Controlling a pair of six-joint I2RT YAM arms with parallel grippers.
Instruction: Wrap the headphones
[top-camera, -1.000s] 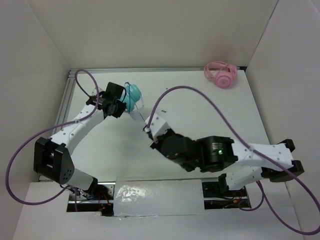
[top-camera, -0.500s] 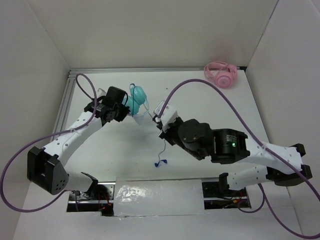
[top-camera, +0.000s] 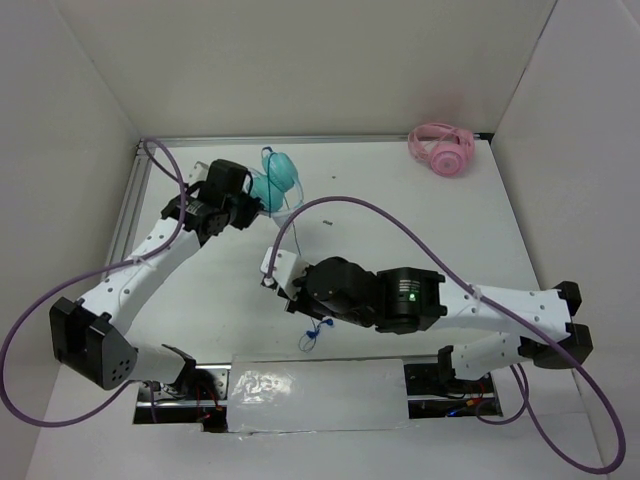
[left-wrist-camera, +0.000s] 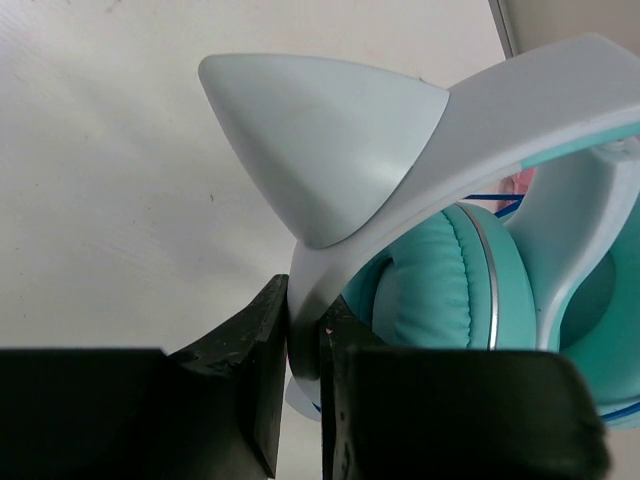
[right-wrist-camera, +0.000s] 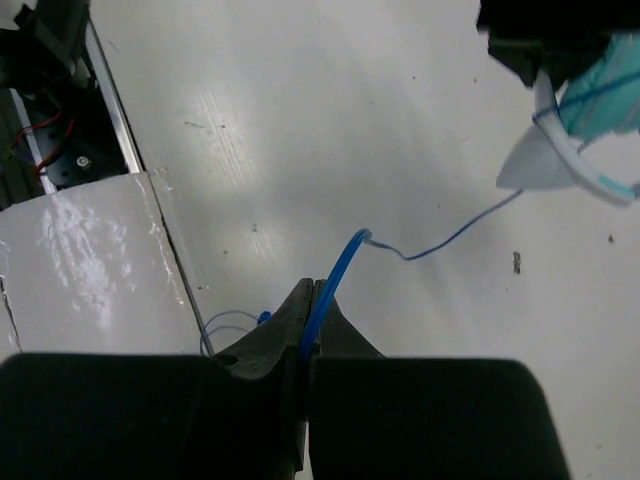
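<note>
Along the worktop's (top-camera: 450, 230) near edge lies a glossy white strip (top-camera: 315, 390) with a slightly wrinkled sheen. Just beyond it, a loose curl of thin blue wire ends in what looks like the small plug (top-camera: 312, 333), though it is too tiny to be sure. Over the near-middle of the matte, lightly scuffed surface, the right gripper (right-wrist-camera: 312, 290) has its dark, wedge-shaped jaws pressed together on the cable (right-wrist-camera: 450, 235). From that pinch the smooth, thread-like strand arcs up and runs off toward the far left. There the left gripper (left-wrist-camera: 305, 320) is clamped tight on the headphones (top-camera: 275, 180), its black, rough-edged fingers (left-wrist-camera: 262, 350) squeezing the flat, pale plastic headband (left-wrist-camera: 500, 110). A pointed, cat-ear-shaped fin (left-wrist-camera: 320, 150) of the same smooth whitish plastic rises from the band. Behind it sits a rounded teal ear cushion (left-wrist-camera: 450, 280), soft and padded, ringed by a thin silvery trim. The set is held up near the worktop's far left corner. In the far right corner rest the pink headphones (top-camera: 440, 150), rounded and folded together, well apart from both arms.
</note>
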